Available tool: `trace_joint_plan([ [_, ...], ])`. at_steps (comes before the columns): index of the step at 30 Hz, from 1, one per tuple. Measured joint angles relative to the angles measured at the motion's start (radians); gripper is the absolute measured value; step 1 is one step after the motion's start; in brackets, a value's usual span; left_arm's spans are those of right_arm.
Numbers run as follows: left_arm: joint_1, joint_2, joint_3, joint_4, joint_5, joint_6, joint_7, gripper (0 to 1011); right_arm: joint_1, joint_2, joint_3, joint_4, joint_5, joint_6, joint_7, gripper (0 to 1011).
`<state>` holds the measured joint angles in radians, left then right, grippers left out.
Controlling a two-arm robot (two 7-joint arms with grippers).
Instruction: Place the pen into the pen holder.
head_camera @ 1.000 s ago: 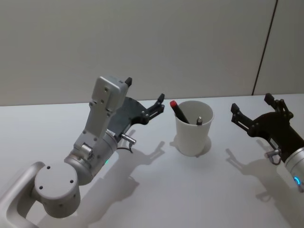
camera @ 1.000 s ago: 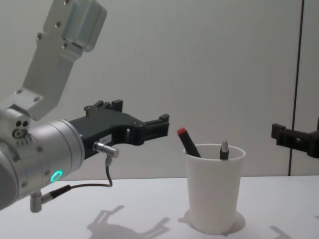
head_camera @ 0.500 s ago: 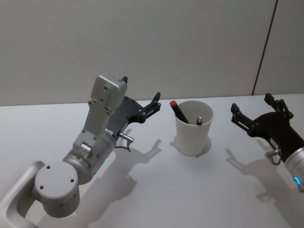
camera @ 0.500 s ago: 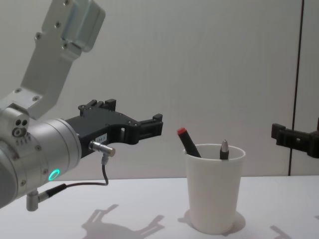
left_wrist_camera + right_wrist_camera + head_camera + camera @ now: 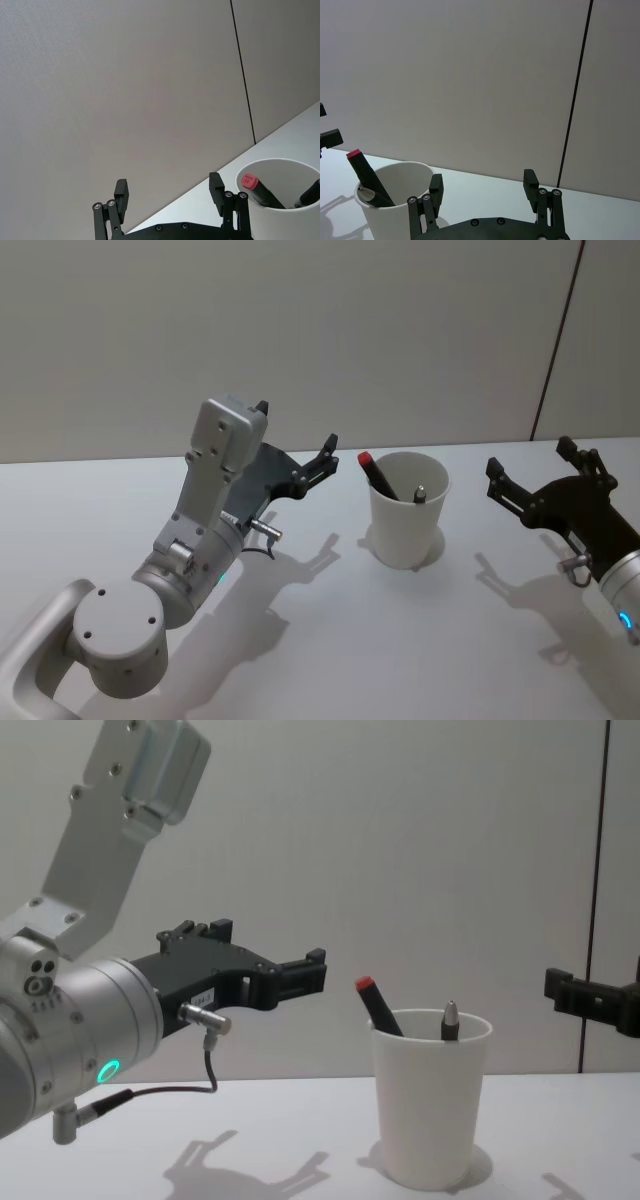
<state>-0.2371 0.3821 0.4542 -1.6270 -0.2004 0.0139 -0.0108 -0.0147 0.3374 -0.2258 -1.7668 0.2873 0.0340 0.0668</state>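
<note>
A: Pale grey wall behind, one dark vertical seam at the right; white table (image 5: 330, 640) below it, bare but for the cup and the arm shadows.

B: Largest mover first; left gripper (image 5: 292, 452) has drawn back from the cup since a second ago, fingers spread wide, nothing between them; over the last half second it barely shifted; it hangs above the table just to the left of the cup.

A: Right gripper (image 5: 542, 474)?

B: Unchanged across the pictures; parked well to the right of the cup, jaws apart and empty.

A: Pen holder (image 5: 407, 510)?

B: Upright on the table between the two grippers; same spot throughout.

A: And the pen (image 5: 378, 476)?

B: Inside the holder, red cap up and poking over the rim; long axis tilted, lower end down in the cup, cap leaning toward the left gripper's side; a second, dark grey-tipped pen (image 5: 420, 494) stands beside it, nearer upright.

A: Reading?

B: Pen released and resting in the cup, arm retreating; I judge the placement done, only the withdrawal left.
</note>
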Motion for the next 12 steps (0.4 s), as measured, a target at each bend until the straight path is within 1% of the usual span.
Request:
trace_joint_plan([
  [12, 0.0, 0.0, 0.0, 0.001, 0.0, 0.0, 0.0, 1001, 0.0, 0.0, 0.0, 0.0, 0.0, 0.0, 0.0, 1001],
])
